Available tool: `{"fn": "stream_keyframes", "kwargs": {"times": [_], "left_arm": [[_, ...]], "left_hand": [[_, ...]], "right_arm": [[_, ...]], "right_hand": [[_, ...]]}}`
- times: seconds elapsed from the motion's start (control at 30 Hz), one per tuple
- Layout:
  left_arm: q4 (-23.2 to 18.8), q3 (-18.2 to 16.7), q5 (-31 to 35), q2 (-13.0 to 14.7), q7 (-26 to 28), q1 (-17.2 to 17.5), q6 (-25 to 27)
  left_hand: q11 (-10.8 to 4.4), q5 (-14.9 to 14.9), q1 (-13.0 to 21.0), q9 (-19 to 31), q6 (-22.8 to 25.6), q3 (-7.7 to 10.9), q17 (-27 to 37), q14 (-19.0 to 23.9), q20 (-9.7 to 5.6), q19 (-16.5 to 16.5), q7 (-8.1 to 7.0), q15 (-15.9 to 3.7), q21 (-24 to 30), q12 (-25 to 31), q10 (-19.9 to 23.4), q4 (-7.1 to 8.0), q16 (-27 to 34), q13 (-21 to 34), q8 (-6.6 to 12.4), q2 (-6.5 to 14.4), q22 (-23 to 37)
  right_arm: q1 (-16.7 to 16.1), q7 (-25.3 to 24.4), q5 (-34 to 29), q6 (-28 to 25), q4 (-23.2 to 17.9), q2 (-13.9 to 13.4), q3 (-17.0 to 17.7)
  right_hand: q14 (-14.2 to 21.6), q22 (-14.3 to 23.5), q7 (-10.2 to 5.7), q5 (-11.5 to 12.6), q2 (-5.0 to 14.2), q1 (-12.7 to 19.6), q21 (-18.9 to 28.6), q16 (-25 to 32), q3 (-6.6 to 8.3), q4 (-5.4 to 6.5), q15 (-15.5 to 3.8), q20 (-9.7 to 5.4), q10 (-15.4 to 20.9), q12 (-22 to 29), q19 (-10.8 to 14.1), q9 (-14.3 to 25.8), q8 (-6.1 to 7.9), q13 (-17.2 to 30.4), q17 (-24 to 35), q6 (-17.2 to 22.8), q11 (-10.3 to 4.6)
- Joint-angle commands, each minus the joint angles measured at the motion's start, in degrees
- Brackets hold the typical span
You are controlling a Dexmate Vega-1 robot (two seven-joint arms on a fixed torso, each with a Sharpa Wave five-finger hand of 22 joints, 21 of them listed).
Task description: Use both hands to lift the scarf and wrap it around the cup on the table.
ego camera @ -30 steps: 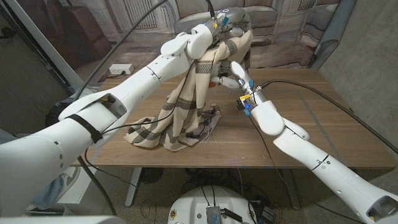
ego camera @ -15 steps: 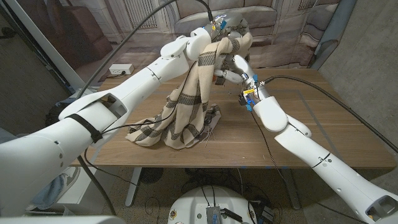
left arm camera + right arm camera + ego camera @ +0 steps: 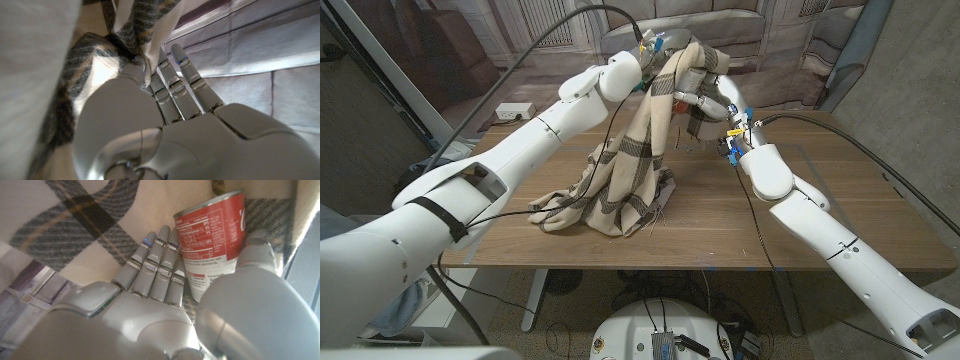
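A cream scarf [image 3: 640, 150] with dark plaid stripes hangs in a tall drape; its lower end lies bunched on the wooden table [image 3: 840, 200]. My left hand [image 3: 650, 50] pinches its top edge high above the table's far side; the pinched cloth shows at my fingertips [image 3: 137, 62]. My right hand [image 3: 705, 95] is raised just right of the drape, with the scarf over it. In the right wrist view a red-labelled can [image 3: 215, 235], the cup here, sits between that hand's [image 3: 150, 280] fingers and thumb, scarf [image 3: 100, 210] behind it. The can is mostly hidden in the head view.
A white power strip [image 3: 515, 110] lies at the table's back left corner. Black cables run from both wrists over the table. A grey backdrop hangs close behind the far edge. Bare wood shows right of my right arm.
My right hand has risen and both hands have shifted right and farther back, pulling the scarf higher and straighter. Less cloth lies on the table, and its heap has drawn in.
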Motion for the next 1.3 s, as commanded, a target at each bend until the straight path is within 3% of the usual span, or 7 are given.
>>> {"fn": "stream_keyframes", "kwargs": {"times": [0.03, 0.37, 0.7, 0.97, 1.1, 1.3], "left_arm": [[-1.6, -1.8, -5.9, 3.7, -3.6, 2.6, 2.2], [-0.2, -0.3, -7.2, 4.2, -4.6, 3.5, 1.6], [7.9, 2.2, -8.9, -0.8, -2.6, 2.6, -2.6], [13.2, 3.5, -10.9, -3.7, -1.9, 2.3, -5.5], [11.3, 3.8, -10.4, -3.1, -1.9, 2.3, -6.2], [1.3, 3.9, -7.2, 2.2, -3.9, 4.3, -6.6]], "left_hand": [[-0.20, 0.3, 0.4, 0.6, -0.6, 0.50, 0.3, -0.2, 0.19, -0.3, 0.25, -2.14, 0.0, 0.1, 0.3, 0.06, 0.0, 0.6, 0.52, 0.6, 0.1], [-0.18, 0.3, 0.2, 2.0, -2.0, 0.95, 0.5, -2.5, 1.36, -2.7, 0.57, -1.56, -0.4, -0.6, -1.8, 0.36, -0.6, 1.2, 1.46, 1.0, 0.1], [-0.21, 0.3, -0.1, 1.6, -2.0, 1.27, 0.6, -4.7, 1.74, -6.6, 0.47, -1.15, -1.6, -0.9, -2.1, 0.55, -1.1, 0.8, 1.78, 0.9, 0.1], [-0.15, 0.3, -0.4, 0.9, -1.7, 1.64, 0.4, -6.9, 3.31, -11.5, 0.48, -1.22, -3.1, -1.1, -1.6, 0.77, -1.7, -0.1, 2.10, 0.9, 0.1], [-0.10, 0.3, -0.5, 0.8, -1.6, 1.80, 0.3, -7.5, 3.86, -13.3, 0.58, -0.97, -3.7, -1.1, -1.6, 0.87, -1.8, -0.3, 2.24, 0.9, 0.1], [-0.20, 0.3, -0.1, 0.2, -1.1, 2.48, -0.1, -5.5, 3.55, -12.8, 1.15, -1.42, -3.4, 0.0, 0.3, 0.66, -0.9, 0.2, 2.61, 1.0, 0.1]], "right_arm": [[-0.2, 0.5, 4.9, 0.0, 0.2, -0.1, 2.1], [2.5, 4.1, 10.4, 1.3, 0.9, 0.8, 1.7], [5.0, 10.3, 19.7, 1.3, -0.9, 0.9, 1.5], [5.4, 12.5, 25.2, 1.0, -1.9, 0.5, 2.2], [5.3, 11.2, 24.5, 0.6, -1.9, 0.2, 2.4], [5.3, 7.0, 20.1, -0.1, -1.6, -0.6, 3.2]], "right_hand": [[1.0, 0.2, -6.69, 0.2, 14.38, 14.0, 0.5, 0.3, 4.08, 3.88, -5.14, -6.38, 8.0, 0.6, 0.4, 0.2, 0.27, 0.1, 0.1, 7.4, -7.22], [1.5, 0.2, -6.58, 0.1, 14.44, 14.0, 0.9, 0.2, 4.18, 3.91, -5.25, -6.56, 8.5, 0.6, 1.2, 0.2, 0.26, 0.0, 0.1, 7.7, -7.22], [3.4, 0.3, -6.50, 0.1, 14.52, 14.3, 1.8, 0.6, 4.40, 3.78, -5.47, -6.87, 9.4, 0.7, 3.4, 0.3, 0.33, 0.0, 0.2, 8.6, -7.15], [4.2, 0.4, -6.45, 0.1, 14.57, 14.5, 1.9, 0.7, 4.52, 3.71, -5.61, -6.96, 9.9, 0.9, 3.7, 0.4, 0.33, 0.1, 0.2, 8.9, -7.18], [4.5, 0.4, -6.42, 0.1, 14.52, 14.5, 2.1, 0.7, 4.53, 3.71, -5.52, -7.00, 10.0, 0.9, 3.9, 0.4, 0.31, 0.1, 0.2, 9.0, -7.20], [4.8, 0.4, -6.42, 0.1, 14.49, 14.5, 2.1, 0.7, 4.58, 3.68, -5.55, -7.02, 10.2, 0.9, 4.0, 0.4, 0.29, 0.1, 0.2, 9.2, -7.21]]}}
